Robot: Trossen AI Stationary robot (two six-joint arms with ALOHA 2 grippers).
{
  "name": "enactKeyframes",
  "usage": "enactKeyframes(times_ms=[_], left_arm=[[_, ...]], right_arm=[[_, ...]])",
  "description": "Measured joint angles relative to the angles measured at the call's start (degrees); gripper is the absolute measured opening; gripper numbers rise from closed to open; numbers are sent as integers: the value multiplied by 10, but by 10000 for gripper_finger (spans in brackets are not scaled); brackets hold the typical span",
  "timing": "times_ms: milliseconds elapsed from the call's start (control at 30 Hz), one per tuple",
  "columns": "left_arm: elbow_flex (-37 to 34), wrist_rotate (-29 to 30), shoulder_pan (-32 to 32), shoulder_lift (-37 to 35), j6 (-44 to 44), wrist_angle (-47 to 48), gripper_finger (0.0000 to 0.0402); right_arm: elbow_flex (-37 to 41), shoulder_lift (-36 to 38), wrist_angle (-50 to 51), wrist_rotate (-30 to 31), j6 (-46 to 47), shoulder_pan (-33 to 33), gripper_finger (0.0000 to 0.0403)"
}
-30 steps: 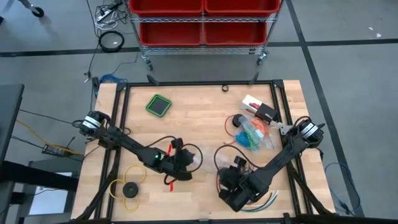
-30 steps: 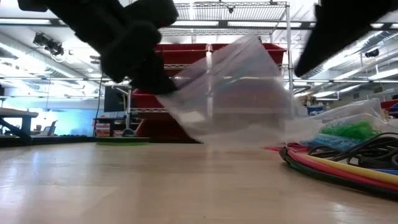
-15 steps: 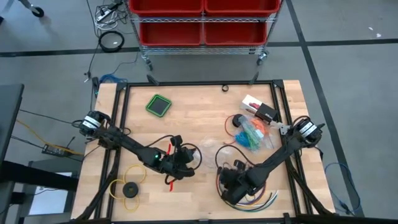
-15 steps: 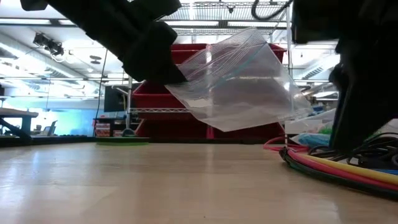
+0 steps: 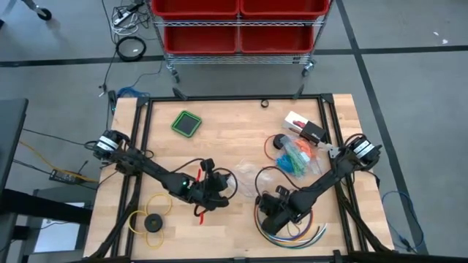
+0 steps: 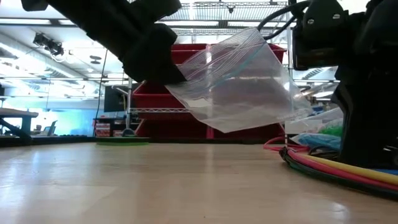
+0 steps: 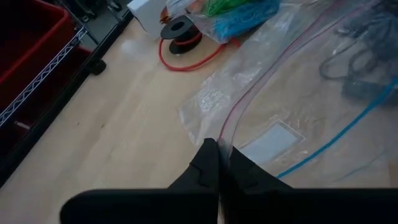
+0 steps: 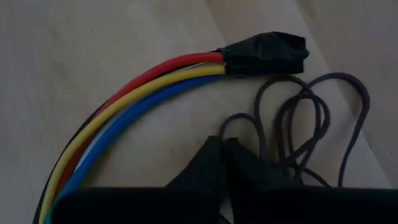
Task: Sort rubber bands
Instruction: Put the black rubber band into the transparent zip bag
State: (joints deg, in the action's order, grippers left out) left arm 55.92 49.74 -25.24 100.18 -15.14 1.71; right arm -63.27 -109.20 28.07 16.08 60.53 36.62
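High view, left side: holding the clear bag (image 5: 247,181) above the desk (image 5: 234,128), with the left gripper (image 5: 219,191) clenched on its zip edge. Centre-right: pinching the dark purple rubber bands (image 8: 298,124) with the right gripper (image 8: 222,148), just beside the multicoloured cables (image 8: 124,112). Far right: leaving the blue, green and orange bunches (image 5: 296,157) piled together. Judging the sort as barely begun; seeing nothing inside the bag.
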Motion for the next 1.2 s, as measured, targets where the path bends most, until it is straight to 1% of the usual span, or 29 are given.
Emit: enactKeyframes(times_ms=[100, 200, 333, 467, 600, 733, 800, 1033, 1100, 1200], left_arm=[[0, -1, 10, 0, 12, -1, 0], [0, -1, 22, 0, 16, 0, 0], [0, -1, 43, 0, 44, -1, 0], [0, -4, 65, 0, 44, -1, 1], [0, -17, 67, 0, 45, 3, 1], [0, -19, 68, 0, 56, 2, 1], [0, -32, 67, 0, 56, 2, 1], [0, -74, 56, 0, 58, -9, 1], [0, -80, 56, 0, 58, -12, 1], [0, -105, 56, 0, 59, -11, 1]], right_arm=[[-11, -2, 13, 6, 7, 1, 5], [-34, -5, 35, 23, 3, 7, 1], [-94, -6, 72, 39, -18, 15, 0], [-164, -6, 129, 75, -50, 20, 0], [-232, -6, 174, 108, -93, 18, 0], [-276, -5, 155, 132, -153, 4, 0], [-287, -5, 147, 135, -183, -6, 0], [-296, -5, 129, 131, -252, -42, 0], [-296, -5, 112, 130, -271, -48, 0], [-304, -5, 101, 128, -302, -51, 0]])
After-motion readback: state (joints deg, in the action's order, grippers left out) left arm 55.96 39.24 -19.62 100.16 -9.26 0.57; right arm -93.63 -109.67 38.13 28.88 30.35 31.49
